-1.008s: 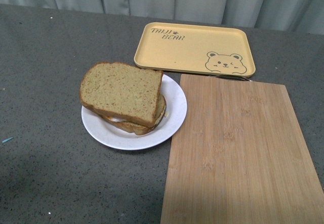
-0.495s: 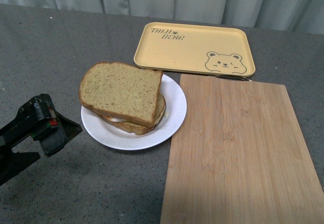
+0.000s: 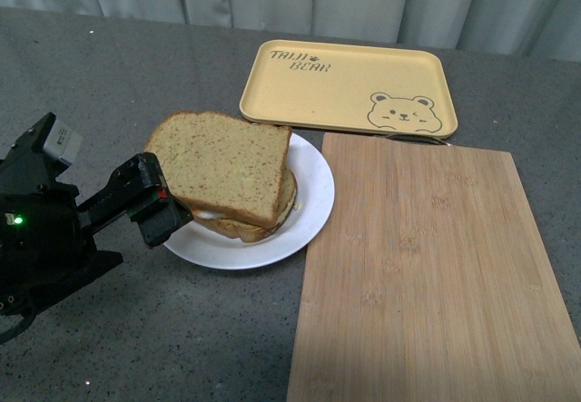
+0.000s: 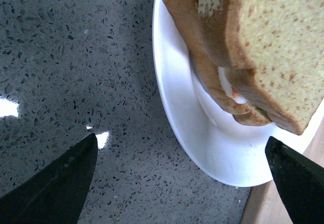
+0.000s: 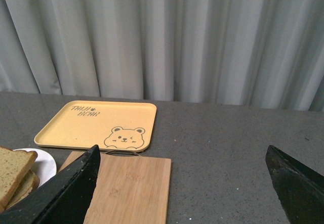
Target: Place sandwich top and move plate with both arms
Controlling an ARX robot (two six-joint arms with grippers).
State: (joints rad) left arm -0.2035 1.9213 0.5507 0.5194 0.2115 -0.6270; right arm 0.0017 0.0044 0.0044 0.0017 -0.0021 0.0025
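Note:
The sandwich top [image 3: 221, 164], a tan speckled slice, lies on a lower slice on the white plate [image 3: 313, 204]. My left gripper [image 3: 145, 211] is open at the plate's left rim. In the left wrist view the gripper [image 4: 182, 183] has its jaws set wide, with the plate's edge [image 4: 202, 133] and grey tabletop between them. The sandwich top [image 4: 273, 42] overhangs the lower slice [image 4: 202, 67]. My right gripper [image 5: 182, 183] is open, out of the front view, held above the table and holding nothing. Its view catches the sandwich top [image 5: 12, 168] and plate [image 5: 43, 163] at one edge.
A yellow bear tray [image 3: 349, 84] sits behind the plate. A bamboo cutting board [image 3: 427, 266] lies right of the plate, its edge close to the plate's rim. Grey curtains [image 5: 167, 37] close off the far side of the speckled table [image 3: 82, 93].
My left arm has come in from the lower left and moved up and right to the plate's left rim. The sandwich and plate have not moved.

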